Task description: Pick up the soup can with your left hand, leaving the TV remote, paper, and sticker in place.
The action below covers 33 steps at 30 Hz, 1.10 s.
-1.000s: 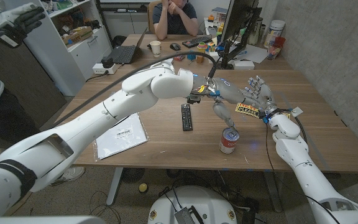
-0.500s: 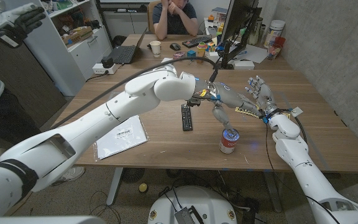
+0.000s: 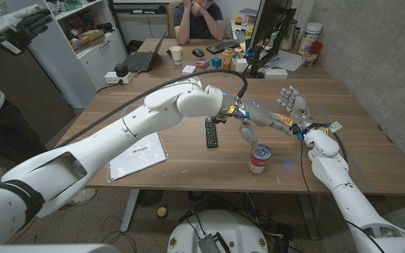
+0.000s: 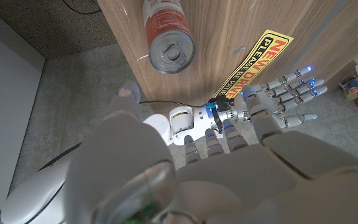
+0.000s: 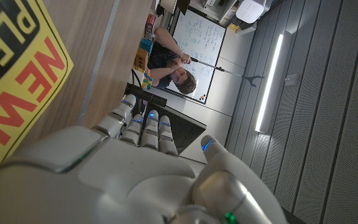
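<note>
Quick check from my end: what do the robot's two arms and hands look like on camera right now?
Both arms have glossy white rounded shells. The left arm carries a black cable looping over its upper side toward the wrist. The left hand and right hand are silver-grey with segmented fingers, and the right hand's fingertips show small blue lights. A blue glow also shows at the right wrist.

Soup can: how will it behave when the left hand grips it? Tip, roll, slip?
The soup can stands upright near the table edge, so a sideways nudge might tip it and then it would probably roll. Its smooth metal and label look rigid but possibly slippery. The left hand hovers above it, fingers apart.
</note>
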### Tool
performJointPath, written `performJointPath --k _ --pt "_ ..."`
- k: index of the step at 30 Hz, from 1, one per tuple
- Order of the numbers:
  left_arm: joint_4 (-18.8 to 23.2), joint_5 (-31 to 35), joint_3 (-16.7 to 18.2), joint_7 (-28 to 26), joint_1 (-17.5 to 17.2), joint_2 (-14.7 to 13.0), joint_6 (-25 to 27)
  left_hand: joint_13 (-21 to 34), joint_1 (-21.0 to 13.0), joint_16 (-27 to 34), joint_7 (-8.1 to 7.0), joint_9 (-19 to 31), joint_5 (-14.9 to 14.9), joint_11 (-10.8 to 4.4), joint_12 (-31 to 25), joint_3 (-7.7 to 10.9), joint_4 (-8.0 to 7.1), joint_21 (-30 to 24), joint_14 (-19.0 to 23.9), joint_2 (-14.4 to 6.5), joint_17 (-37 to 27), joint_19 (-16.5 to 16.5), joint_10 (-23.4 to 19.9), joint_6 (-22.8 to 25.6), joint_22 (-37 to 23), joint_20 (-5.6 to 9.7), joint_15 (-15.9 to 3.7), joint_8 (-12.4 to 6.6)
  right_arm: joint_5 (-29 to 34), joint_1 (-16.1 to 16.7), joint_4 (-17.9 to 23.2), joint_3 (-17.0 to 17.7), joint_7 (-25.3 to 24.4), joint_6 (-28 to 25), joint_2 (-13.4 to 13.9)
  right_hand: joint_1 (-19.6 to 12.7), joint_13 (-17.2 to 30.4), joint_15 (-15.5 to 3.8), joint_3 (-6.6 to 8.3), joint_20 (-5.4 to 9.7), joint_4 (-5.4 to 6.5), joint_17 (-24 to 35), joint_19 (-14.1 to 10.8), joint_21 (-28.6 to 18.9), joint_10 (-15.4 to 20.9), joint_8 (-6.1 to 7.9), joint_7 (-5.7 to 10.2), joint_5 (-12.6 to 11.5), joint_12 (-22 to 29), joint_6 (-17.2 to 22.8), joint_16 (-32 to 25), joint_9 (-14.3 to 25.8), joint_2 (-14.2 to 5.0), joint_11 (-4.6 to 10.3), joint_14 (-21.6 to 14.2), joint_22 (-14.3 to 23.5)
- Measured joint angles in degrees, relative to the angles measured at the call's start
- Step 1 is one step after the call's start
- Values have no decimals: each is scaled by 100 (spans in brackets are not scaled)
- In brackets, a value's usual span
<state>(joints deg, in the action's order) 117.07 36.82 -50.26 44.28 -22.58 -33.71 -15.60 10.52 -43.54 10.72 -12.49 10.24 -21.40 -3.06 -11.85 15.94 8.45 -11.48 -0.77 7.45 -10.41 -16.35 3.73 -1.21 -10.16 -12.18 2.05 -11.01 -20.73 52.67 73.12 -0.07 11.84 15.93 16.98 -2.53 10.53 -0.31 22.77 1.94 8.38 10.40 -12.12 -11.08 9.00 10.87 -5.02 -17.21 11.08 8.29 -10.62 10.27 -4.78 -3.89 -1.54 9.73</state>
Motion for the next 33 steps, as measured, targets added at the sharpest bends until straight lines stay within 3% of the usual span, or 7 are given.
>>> performJointPath --k 17,33 --pt "-128 296 -154 110 -26 48 -45 0 -45 0 10 0 0 -22 0 -64 -18 0 23 -45 0 -12 -22 52 0 -12 -23 0 -33 7 -37 21 27 24 -6 0 0 0 0 0 0 0 0 0 22 0 0 0 0 0 0 -1 0 -21 0 0" --pt "-276 523 -274 119 -32 121 -92 0 -143 0 -10 0 25 -22 0 -109 -63 0 41 -98 0 -86 -22 72 0 -21 -193 -1 -39 4 -91 40 63 47 -10 0 0 31 0 22 0 0 -22 0 21 0 23 0 0 23 0 -1 0 -20 -31 0"
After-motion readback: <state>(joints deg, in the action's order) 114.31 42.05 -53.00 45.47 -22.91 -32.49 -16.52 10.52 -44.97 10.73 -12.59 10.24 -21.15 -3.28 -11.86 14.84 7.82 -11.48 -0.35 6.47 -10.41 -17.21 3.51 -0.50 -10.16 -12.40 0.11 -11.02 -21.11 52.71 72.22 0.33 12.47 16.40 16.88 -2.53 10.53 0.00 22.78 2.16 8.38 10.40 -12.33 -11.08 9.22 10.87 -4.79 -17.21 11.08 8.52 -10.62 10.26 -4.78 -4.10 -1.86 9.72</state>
